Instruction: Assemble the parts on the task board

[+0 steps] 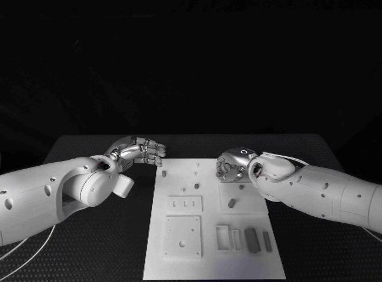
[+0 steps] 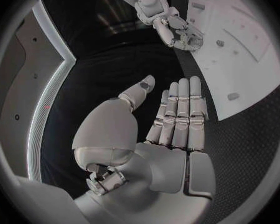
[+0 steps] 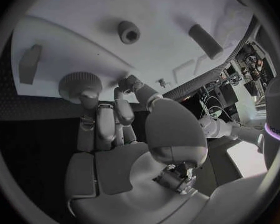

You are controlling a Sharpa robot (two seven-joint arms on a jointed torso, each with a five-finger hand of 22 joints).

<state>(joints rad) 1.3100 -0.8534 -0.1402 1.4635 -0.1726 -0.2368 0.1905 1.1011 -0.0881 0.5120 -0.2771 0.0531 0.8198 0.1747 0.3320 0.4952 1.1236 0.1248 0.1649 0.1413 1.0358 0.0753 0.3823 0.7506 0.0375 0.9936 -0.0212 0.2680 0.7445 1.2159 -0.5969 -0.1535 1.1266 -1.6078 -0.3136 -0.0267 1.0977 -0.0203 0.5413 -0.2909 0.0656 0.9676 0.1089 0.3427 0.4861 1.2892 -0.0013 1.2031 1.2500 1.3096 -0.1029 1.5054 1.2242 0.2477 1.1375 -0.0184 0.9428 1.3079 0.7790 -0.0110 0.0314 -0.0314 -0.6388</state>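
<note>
Fingers of the left hand [image 1: 138, 151] lie straight and side by side, holding nothing, over the desk [image 1: 89, 235] just beside the task board [image 1: 210, 267]. The right hand [image 1: 233, 165] curls on a round knurled part [image 3: 79, 84] at the board's far edge, nearer the parts.

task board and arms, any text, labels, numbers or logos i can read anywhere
None can be read.
The task board shows bare white plate and raised outlines, with no printing visible.
The parts on it carry no visible marks.
The left hand and right hand show no brand or number.
A small white ring mark sits on the right hand's back in the head view; it is a symbol, not text.
</note>
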